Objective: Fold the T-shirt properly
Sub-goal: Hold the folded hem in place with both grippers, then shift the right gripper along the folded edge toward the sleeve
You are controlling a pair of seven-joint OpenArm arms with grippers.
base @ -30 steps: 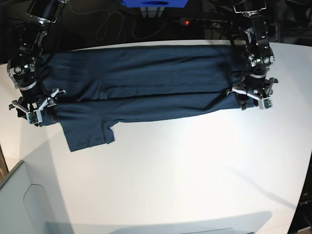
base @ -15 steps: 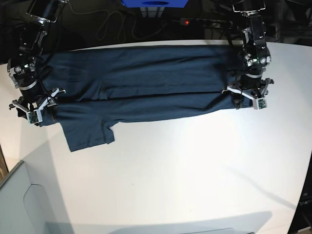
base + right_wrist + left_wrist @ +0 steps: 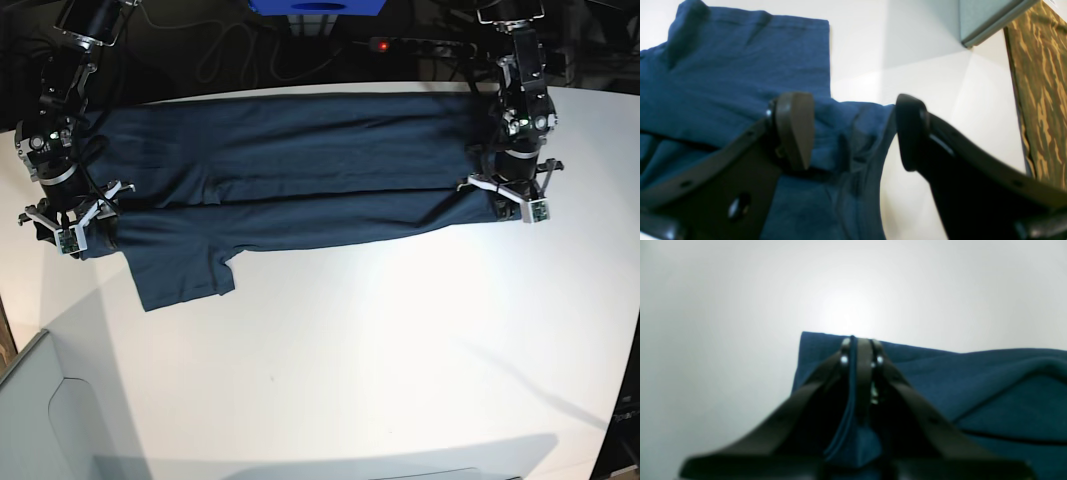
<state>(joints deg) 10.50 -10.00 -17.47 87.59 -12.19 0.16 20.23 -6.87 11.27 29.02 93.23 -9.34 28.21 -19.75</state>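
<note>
The dark navy T-shirt (image 3: 300,170) lies across the far half of the white table (image 3: 400,340), folded lengthwise, with one sleeve sticking out toward the front left. My left gripper (image 3: 508,207) is at the shirt's right end. In the left wrist view its fingertips (image 3: 860,348) are pressed together on the edge of the T-shirt (image 3: 973,380). My right gripper (image 3: 72,228) is at the shirt's left end. It stands open (image 3: 853,133), and a bunched edge of the T-shirt (image 3: 723,66) lies between its fingers.
A grey bin (image 3: 40,420) sits at the table's front left corner; its corner (image 3: 990,20) shows in the right wrist view. Behind the table are a blue box (image 3: 315,8), cables and a power strip with a red light (image 3: 381,45).
My left gripper has shifted slightly left onto the shirt's right end and closed on the cloth. The right arm has not moved.
</note>
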